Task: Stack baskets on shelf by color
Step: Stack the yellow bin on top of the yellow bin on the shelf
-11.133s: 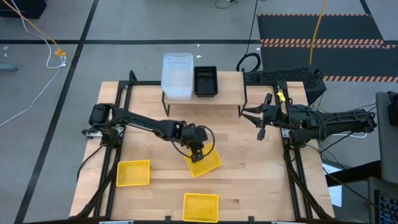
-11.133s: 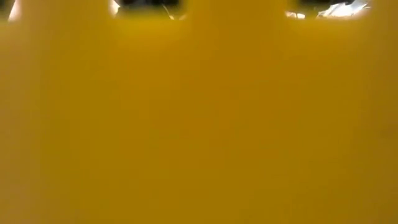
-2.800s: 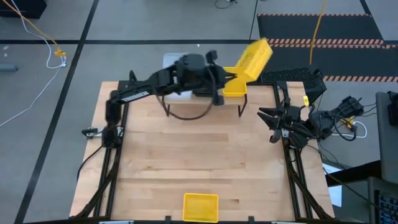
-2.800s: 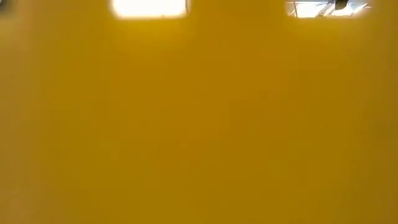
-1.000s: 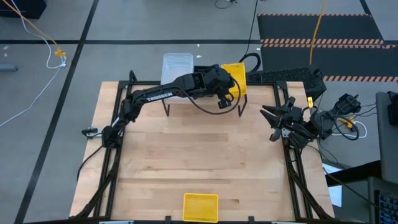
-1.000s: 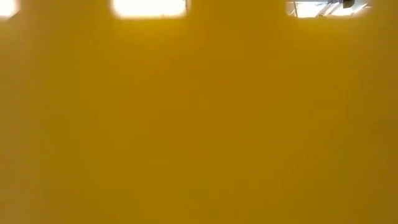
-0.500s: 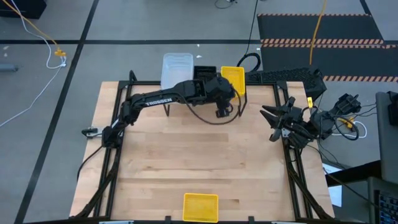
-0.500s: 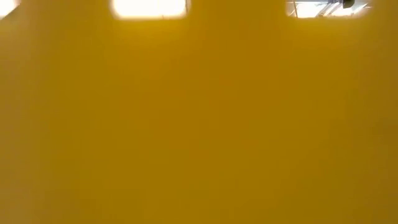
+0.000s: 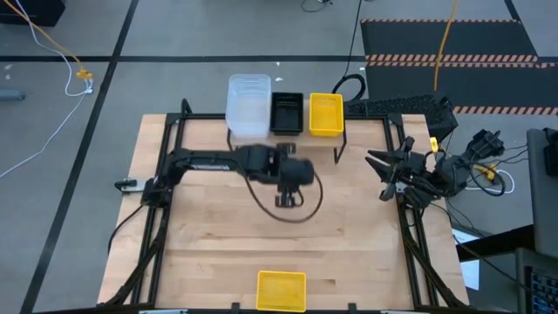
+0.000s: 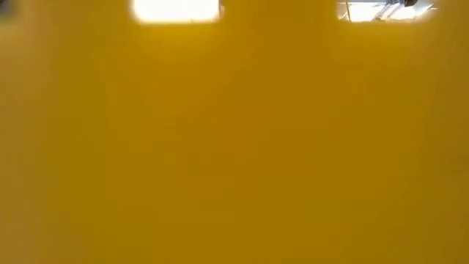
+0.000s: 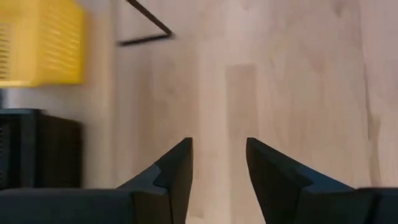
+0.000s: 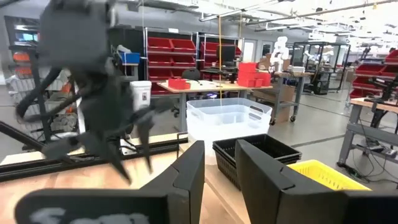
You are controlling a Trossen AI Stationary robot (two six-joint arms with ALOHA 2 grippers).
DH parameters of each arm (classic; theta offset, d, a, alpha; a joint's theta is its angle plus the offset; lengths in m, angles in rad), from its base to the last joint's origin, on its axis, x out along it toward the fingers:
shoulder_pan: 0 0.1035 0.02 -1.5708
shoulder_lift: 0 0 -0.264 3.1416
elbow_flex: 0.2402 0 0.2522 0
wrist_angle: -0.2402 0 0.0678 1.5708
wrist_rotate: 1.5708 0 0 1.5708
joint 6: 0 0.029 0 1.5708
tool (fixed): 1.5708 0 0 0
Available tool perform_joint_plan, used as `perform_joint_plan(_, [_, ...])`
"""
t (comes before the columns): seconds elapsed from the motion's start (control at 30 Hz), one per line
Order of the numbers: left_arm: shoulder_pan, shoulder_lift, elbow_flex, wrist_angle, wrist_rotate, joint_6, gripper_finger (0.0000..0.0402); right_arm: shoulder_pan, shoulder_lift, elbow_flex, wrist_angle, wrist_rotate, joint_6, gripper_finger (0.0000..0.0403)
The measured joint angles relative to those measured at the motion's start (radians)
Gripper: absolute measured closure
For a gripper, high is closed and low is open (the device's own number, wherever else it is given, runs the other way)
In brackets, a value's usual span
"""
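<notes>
On the shelf (image 9: 316, 141) at the table's far edge stand, left to right, a stack of clear baskets (image 9: 248, 106), a black basket (image 9: 288, 113) and a yellow basket (image 9: 325, 113). Another yellow basket (image 9: 281, 290) rests on the table at the near edge and fills the low view (image 10: 234, 147). My left gripper (image 9: 288, 199) hovers open over the table's middle, nothing between its fingers (image 11: 217, 180). My right gripper (image 9: 384, 170) waits open at the table's right edge, facing the shelf (image 12: 217, 174).
The table's middle between the shelf and the near yellow basket is bare wood (image 9: 349, 244). Black frame rails run along the table's left (image 9: 153, 235) and right (image 9: 418, 244) sides. A bumpy black case lies beyond the shelf's right end.
My left gripper has drawn back from the yellow basket on the shelf's right end, moving toward the table's near edge and a little left, tipping more steeply down. The yellow basket stays on the shelf beside the black one.
</notes>
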Motion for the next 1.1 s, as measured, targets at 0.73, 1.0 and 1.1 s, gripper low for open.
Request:
perform_joint_plan(0.73, [-0.268, -0.682, -1.109, 0.625, -0.043, -0.354, 0.0266, 0.034, 0.002, 0.0, 0.04, 0.08, -0.026, 0.0316])
perform_joint_plan(1.0, [-0.491, -0.674, -1.377, 1.061, 0.108, -0.022, 0.0266, 0.034, 0.024, 0.0, 0.073, 0.079, -0.031, 0.0316])
perform_joint_plan(1.1, [-0.559, -0.646, -1.392, 1.123, 0.106, 0.032, 0.0266, 0.034, 0.038, 0.0, 0.087, 0.078, -0.032, 0.0316])
